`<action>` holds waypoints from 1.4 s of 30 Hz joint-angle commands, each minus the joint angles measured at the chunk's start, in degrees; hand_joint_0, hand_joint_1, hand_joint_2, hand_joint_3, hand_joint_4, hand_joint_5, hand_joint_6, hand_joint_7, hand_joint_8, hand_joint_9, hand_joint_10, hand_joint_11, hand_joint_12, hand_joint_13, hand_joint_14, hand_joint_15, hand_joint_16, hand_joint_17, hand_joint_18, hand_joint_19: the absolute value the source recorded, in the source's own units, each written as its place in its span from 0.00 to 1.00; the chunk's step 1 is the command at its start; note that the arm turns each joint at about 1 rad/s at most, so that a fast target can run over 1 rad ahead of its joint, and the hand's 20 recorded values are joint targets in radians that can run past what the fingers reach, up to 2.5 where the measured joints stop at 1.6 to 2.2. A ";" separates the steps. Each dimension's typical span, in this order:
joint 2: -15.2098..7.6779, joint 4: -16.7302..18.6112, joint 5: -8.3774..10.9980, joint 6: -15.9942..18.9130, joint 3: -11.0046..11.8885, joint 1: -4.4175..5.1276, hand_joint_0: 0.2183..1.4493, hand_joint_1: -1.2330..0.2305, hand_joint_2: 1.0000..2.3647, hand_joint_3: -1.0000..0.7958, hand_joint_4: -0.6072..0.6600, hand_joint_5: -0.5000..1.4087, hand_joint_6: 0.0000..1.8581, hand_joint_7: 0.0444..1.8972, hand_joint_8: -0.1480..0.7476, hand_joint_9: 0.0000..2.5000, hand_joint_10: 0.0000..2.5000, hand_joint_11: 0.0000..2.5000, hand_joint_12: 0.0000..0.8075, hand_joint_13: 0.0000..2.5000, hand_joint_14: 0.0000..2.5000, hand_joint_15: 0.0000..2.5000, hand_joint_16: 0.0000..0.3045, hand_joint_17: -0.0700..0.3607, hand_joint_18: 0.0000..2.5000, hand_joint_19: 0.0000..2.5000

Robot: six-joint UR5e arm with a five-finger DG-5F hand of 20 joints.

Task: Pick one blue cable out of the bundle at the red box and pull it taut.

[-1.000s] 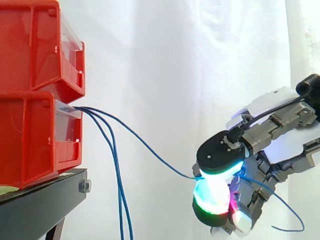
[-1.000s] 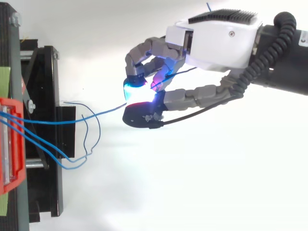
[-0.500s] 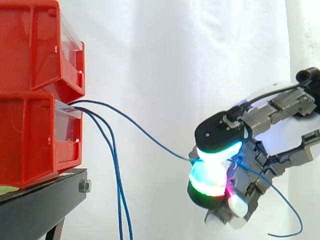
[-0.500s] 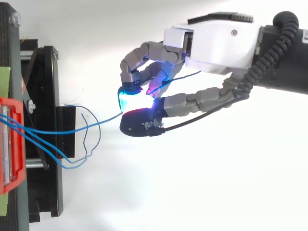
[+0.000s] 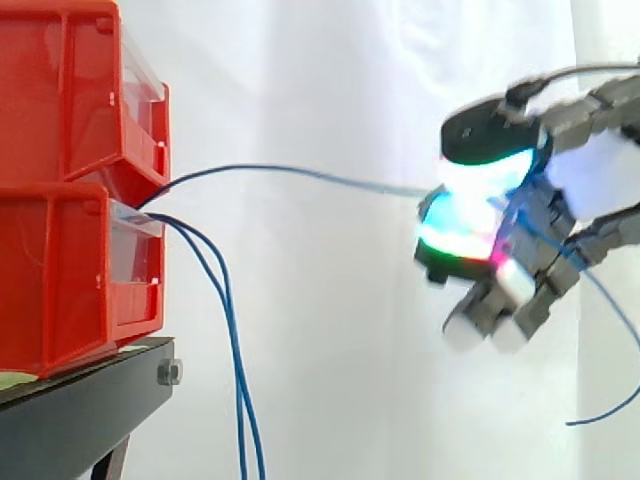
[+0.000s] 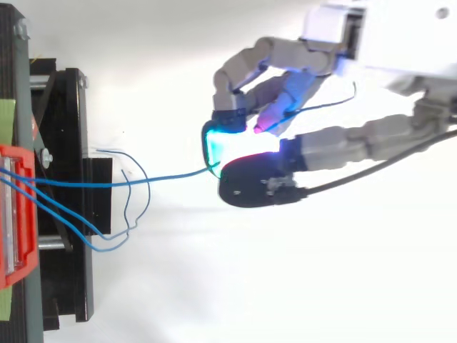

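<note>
White curtain (image 5: 330, 90) backdrop; hand (image 6: 385, 39) fingers (image 5: 462, 215) pinch thin blue cable (image 5: 290, 172), near-straight from glossy red bin (image 5: 60, 280).

curtain (image 5: 330, 110): white, hangs in soft vertical folds across the whole backdrop of the side view; a straight fold line runs down near the right edge.
stand (image 5: 85, 410): black, lower left in the side view, slanted leg below; in the top view (image 6: 71, 236) it runs along the left edge, with a black plate jutting right.
bolt (image 5: 169, 373): silver, on the stand's end face, side view.
green strip (image 5: 12, 380): pale yellow-green, lies on the stand's top at the left edge (tape or label, cannot tell); also at the far left of the top view (image 6: 7, 118).
rod (image 6: 51, 244): silver, short, horizontal, low on the stand, top view.
floor (image 6: 250, 293): plain bright white, top view.
</note>
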 commanded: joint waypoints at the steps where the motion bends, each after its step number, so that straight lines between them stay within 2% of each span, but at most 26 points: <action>1: 4.34 11.30 0.17 4.47 -11.03 0.20 0.36 0.26 0.01 0.62 0.46 0.19 0.48 0.60 0.60 0.39 0.00 0.20 0.45 0.25 0.00 0.08 0.17 0.43 0.24 0.07; 2: 5.57 14.64 0.44 5.17 -14.19 0.29 0.36 0.26 0.01 0.62 0.46 0.19 0.48 0.60 0.60 0.39 0.00 0.21 0.45 0.25 0.00 0.08 0.17 0.43 0.24 0.07; 3: 6.10 15.87 0.53 5.44 -15.60 0.29 0.36 0.26 0.01 0.62 0.46 0.19 0.48 0.60 0.60 0.39 0.00 0.21 0.45 0.25 0.00 0.08 0.17 0.43 0.24 0.07; 5: 7.24 20.53 0.79 5.96 -19.03 0.29 0.36 0.26 0.01 0.62 0.45 0.19 0.48 0.60 0.60 0.39 0.00 0.20 0.45 0.25 0.00 0.08 0.17 0.43 0.24 0.07; 8: 7.24 22.37 0.53 6.40 -19.99 0.29 0.36 0.26 0.01 0.62 0.45 0.19 0.48 0.60 0.60 0.39 0.00 0.21 0.45 0.25 0.00 0.08 0.17 0.43 0.24 0.07; 12: 7.24 22.20 0.26 7.90 -21.14 0.29 0.36 0.26 0.01 0.62 0.45 0.19 0.48 0.60 0.60 0.38 0.00 0.20 0.45 0.24 0.00 0.08 0.17 0.43 0.24 0.07; 17: 7.24 25.10 0.17 10.89 -23.51 0.47 0.36 0.26 0.02 0.62 0.45 0.19 0.48 0.60 0.60 0.38 0.00 0.21 0.45 0.24 0.00 0.08 0.16 0.42 0.24 0.07; 20: 7.24 26.77 0.17 11.06 -24.92 0.47 0.36 0.26 0.02 0.62 0.46 0.19 0.48 0.60 0.60 0.38 0.01 0.21 0.45 0.24 0.00 0.08 0.16 0.42 0.24 0.07; 24: 7.24 28.26 0.44 11.15 -25.44 0.56 0.36 0.26 0.02 0.62 0.45 0.19 0.48 0.60 0.60 0.38 0.00 0.20 0.44 0.24 0.00 0.08 0.16 0.42 0.24 0.07; 33: 7.24 28.70 0.35 8.43 -25.44 0.82 0.36 0.26 0.02 0.62 0.45 0.19 0.48 0.60 0.60 0.38 0.00 0.21 0.44 0.24 0.00 0.08 0.16 0.42 0.24 0.07; 42: 7.24 29.05 0.26 8.25 -25.44 0.82 0.36 0.26 0.02 0.62 0.45 0.19 0.48 0.60 0.60 0.38 0.00 0.20 0.44 0.24 0.00 0.08 0.16 0.42 0.24 0.07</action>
